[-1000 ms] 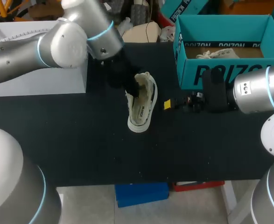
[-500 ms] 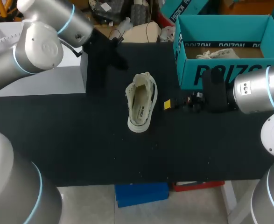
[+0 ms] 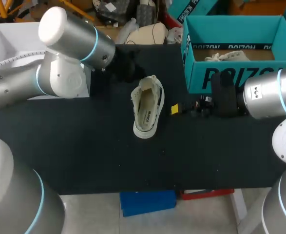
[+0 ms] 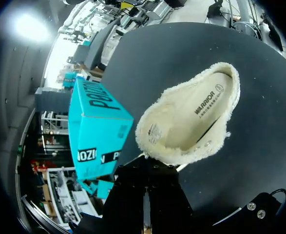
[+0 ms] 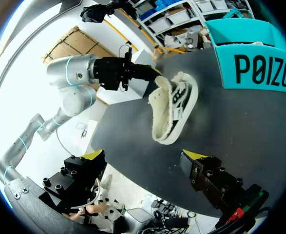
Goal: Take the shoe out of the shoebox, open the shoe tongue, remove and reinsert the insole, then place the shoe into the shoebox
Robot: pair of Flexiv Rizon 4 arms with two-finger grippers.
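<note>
- White box (image 3: 6, 36): stands at the far left of the black table (image 3: 84, 156). The left arm (image 3: 65, 53) passes over it from the left side.
- Left end effector (image 3: 125, 67): positioned over the table near the far-left end of the shoe. In the left wrist view only its dark body (image 4: 146, 195) is visible, and it is closed. The shoe lies ahead of it on the table and is not in its grasp.
- Shoe (image 3: 147, 107): pale canvas, resting on its sole near the middle of the table, opening facing up. Its long axis runs from far to near, with the near end angled slightly to the left. The insole (image 4: 201, 105) is seated inside and carries dark print.
- Right end effector (image 5: 143, 156): just to the right of the shoe, well above the table and pointing left toward it. The two yellow-tipped fingers are spread wide and hold nothing. The shoe lies ahead of them, apart from both tips.
- Right arm (image 3: 267, 100): enters from the right side, in front of the shoebox.
- Shoebox (image 3: 259, 24): teal, lid off, at the far right of the table, well apart from the shoe. A pale laced item (image 3: 225, 57) lies inside it.
</note>
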